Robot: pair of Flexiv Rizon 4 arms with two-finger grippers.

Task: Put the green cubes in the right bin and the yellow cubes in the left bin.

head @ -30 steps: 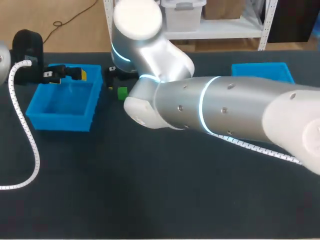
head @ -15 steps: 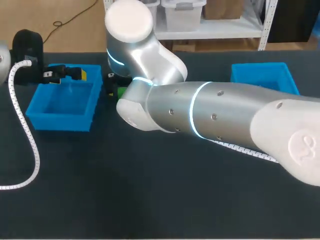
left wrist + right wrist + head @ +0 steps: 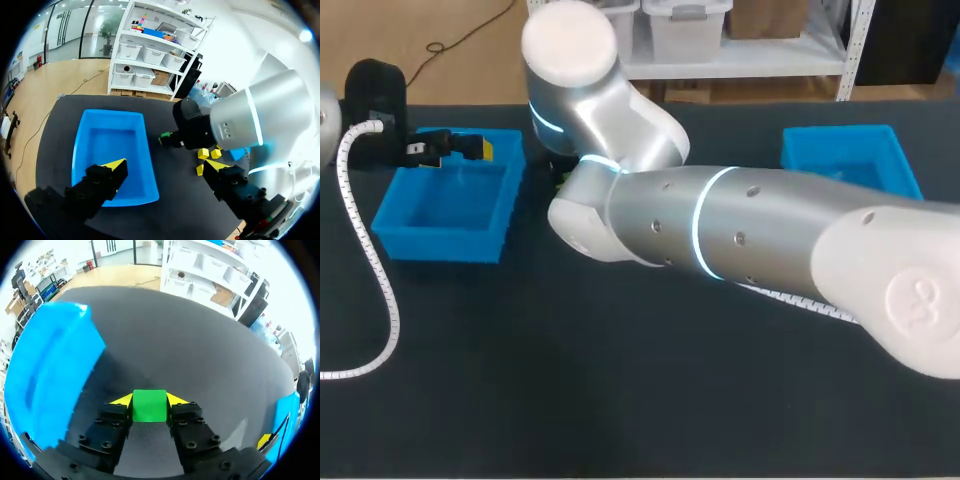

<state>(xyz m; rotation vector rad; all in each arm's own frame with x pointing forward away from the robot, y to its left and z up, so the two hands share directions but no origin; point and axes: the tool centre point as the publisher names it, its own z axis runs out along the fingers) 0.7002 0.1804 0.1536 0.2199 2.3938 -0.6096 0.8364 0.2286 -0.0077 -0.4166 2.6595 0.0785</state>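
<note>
One green cube (image 3: 149,407) gripped, seemingly none binned yet.
Head view: the right arm (image 3: 720,230) extends to just beside the left bin (image 3: 440,245), well apart from the right bin (image 3: 845,150). Left wrist view: the left end effector (image 3: 164,166) hangs spread above the left bin, where no cube shows; yellow cubes (image 3: 202,154) lie on the counter (image 3: 170,200). Right wrist view: the right end effector (image 3: 149,400) pinches the green cube beside the left bin.

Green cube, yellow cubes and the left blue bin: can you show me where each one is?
green cube (image 3: 149,405): right wrist view, middle of its visible face.
yellow cubes (image 3: 203,154): left wrist view, on one cube of the little group.
left bin (image 3: 438,244): head view, on its front wall.
</note>
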